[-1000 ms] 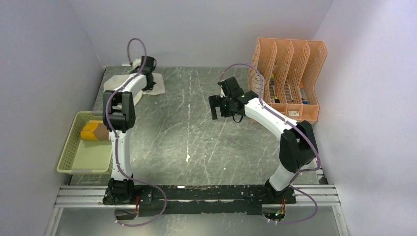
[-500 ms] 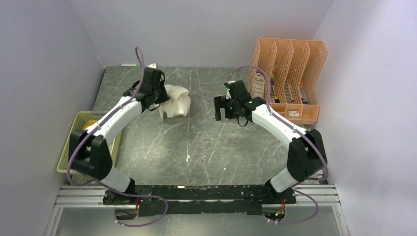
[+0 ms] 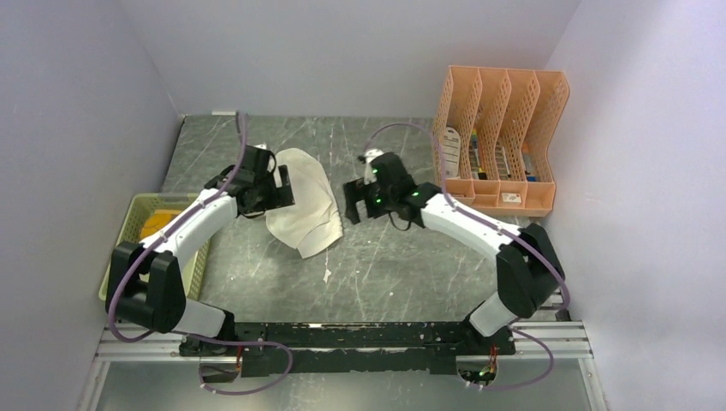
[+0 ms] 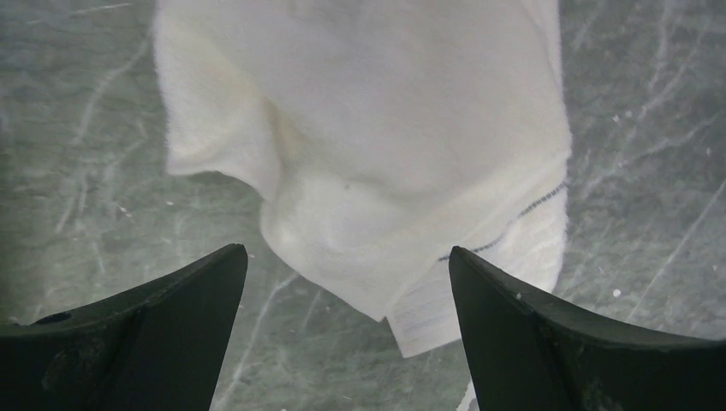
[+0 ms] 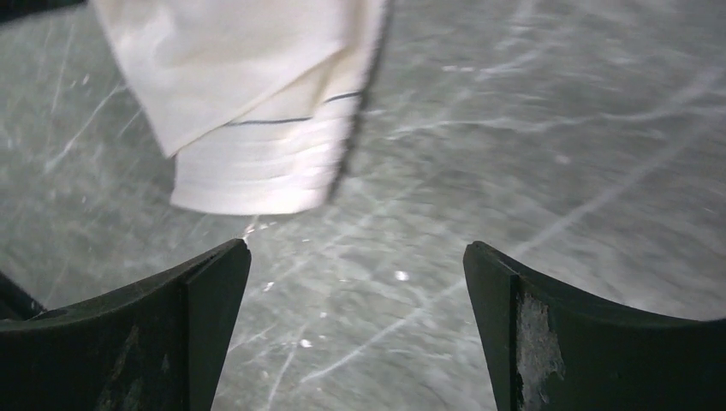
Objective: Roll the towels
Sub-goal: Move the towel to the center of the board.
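A cream-white towel [image 3: 305,210] lies loosely folded on the grey table between my two arms. In the left wrist view the towel [image 4: 368,145] is just beyond my open left gripper [image 4: 347,250], with nothing pinched between the tips. My left gripper [image 3: 282,190] sits at the towel's left edge. My right gripper [image 3: 353,204] hovers open just right of it. In the right wrist view the towel's striped corner [image 5: 257,163] lies ahead and left of the right gripper [image 5: 357,246]. A brown and mustard-yellow towel [image 3: 156,224] peeks out inside the basket.
A green mesh basket [image 3: 120,278] stands at the table's left edge, partly under my left arm. An orange file rack [image 3: 501,128] with small items stands at the back right. Walls close in on the left, back and right.
My left arm carried the cream towel from the back left corner to the table's middle, then opened and let it go. My right gripper moved left and nearer to the towel.
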`<state>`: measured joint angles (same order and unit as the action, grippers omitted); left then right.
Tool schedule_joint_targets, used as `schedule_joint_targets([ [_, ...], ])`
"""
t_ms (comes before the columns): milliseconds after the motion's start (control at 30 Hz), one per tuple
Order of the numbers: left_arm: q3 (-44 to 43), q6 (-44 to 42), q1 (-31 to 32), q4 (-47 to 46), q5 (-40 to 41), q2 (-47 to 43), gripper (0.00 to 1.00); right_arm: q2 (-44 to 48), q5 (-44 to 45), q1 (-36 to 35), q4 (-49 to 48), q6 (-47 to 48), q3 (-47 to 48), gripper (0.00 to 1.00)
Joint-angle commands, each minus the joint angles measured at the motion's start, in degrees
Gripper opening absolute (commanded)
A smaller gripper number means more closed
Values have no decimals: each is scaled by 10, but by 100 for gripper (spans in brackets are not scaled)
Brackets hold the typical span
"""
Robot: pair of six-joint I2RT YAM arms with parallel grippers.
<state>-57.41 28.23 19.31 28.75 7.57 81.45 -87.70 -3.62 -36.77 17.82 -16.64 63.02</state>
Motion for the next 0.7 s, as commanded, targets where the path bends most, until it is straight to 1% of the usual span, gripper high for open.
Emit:
schedule_joint_targets([
  [0, 5, -25, -47, -6, -43, -4, 100, -46, 11, -66, -29, 36, 22, 96],
  [100, 31, -20, -67, -13, -31, -18, 100, -76, 31, -106, -38, 53, 35, 92],
  [200, 57, -16, -84, -17, -53, -45, 100, -119, 60, -133, -19, 58, 64, 90],
  [333, 101, 8, -86, -28, -98, -75, 94, -175, 89, -153, 5, 50, 95, 85],
  [467, 156, 45, -81, -40, -145, -104, 88, -207, 92, -158, 3, 36, 106, 79],
  [567, 197, 78, -65, -45, -136, -128, 87, -221, 97, -159, -1, 28, 107, 76],
  [667, 222, 117, -35, -58, -117, -144, 87, -231, 100, -159, -7, 21, 108, 74],
])
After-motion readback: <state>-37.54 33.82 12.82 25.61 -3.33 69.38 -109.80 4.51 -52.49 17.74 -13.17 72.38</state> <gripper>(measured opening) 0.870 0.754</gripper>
